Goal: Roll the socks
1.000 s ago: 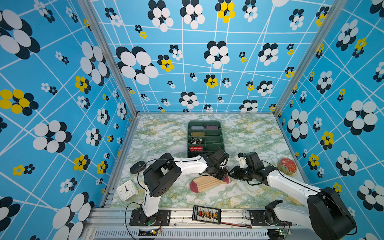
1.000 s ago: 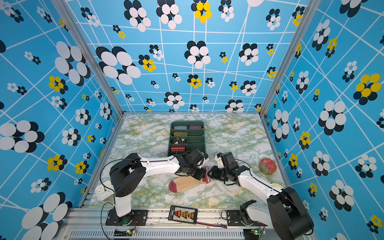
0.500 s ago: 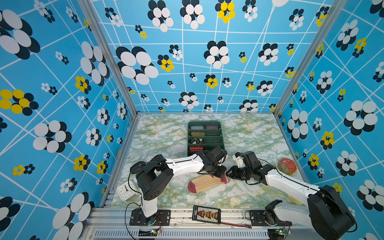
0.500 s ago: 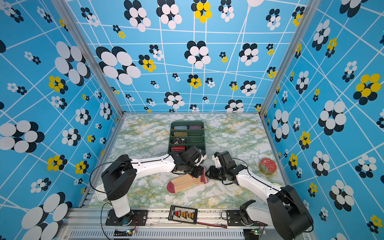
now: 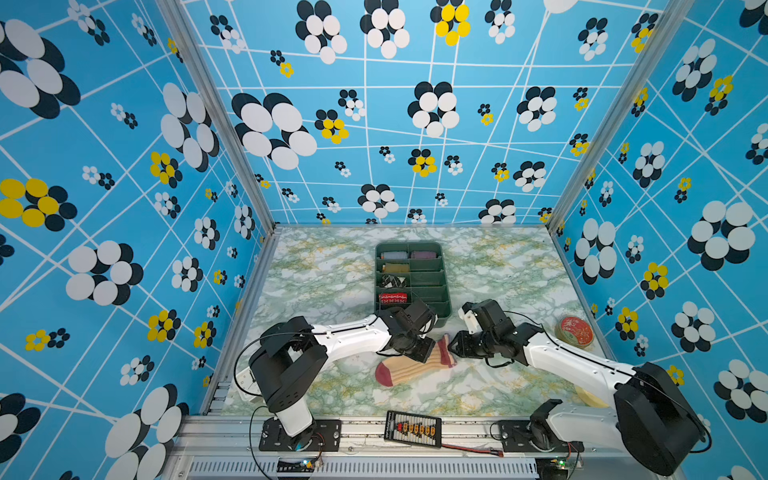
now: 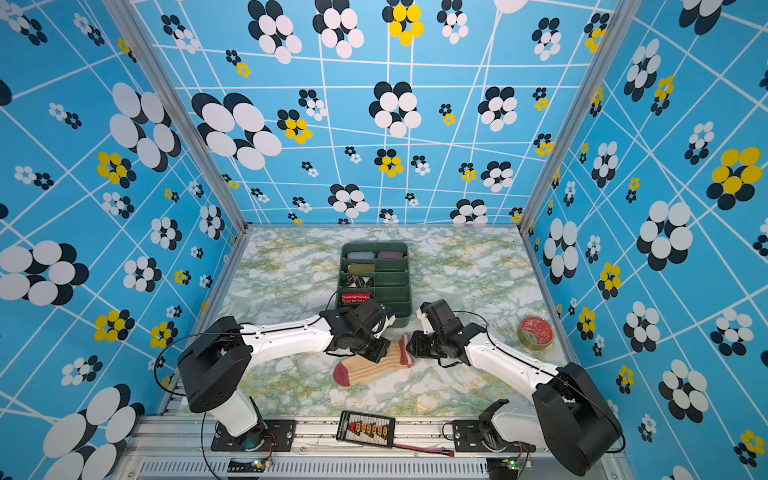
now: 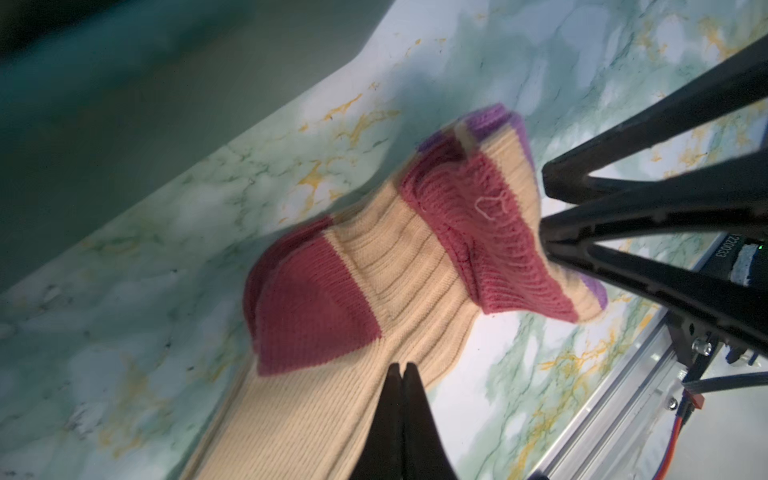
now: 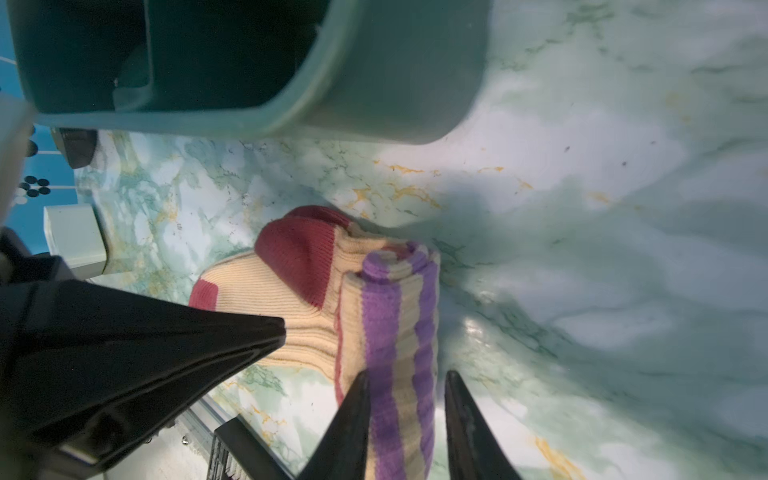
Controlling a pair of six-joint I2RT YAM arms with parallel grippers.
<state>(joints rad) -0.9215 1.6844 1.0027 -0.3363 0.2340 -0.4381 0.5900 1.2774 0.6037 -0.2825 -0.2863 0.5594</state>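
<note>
Plainly soft and light, the socks (image 5: 409, 368) lie flat on the marble table (image 5: 332, 286), just in front of the green tray (image 5: 446, 286). Their toe (image 5: 384, 374) is on the left arm's side and their cuff (image 8: 395, 299) on the right arm's. The cuff end is turned over into a short, loose roll that shows its purple stripes. The right gripper (image 8: 407, 374) is partly open just above that roll, not yet around it. The left gripper (image 7: 402, 368) has its jaws pressed together, tips just above the cream ribbed leg beside the red heel, moving rather than pinning. Ribbed knit like this probably stretches, sags and springs open if let go. The roll is therefore best held across its full thickness at the striped end, with the leg kept taut. A light squeeze should do, since nothing here looks fragile.
</note>
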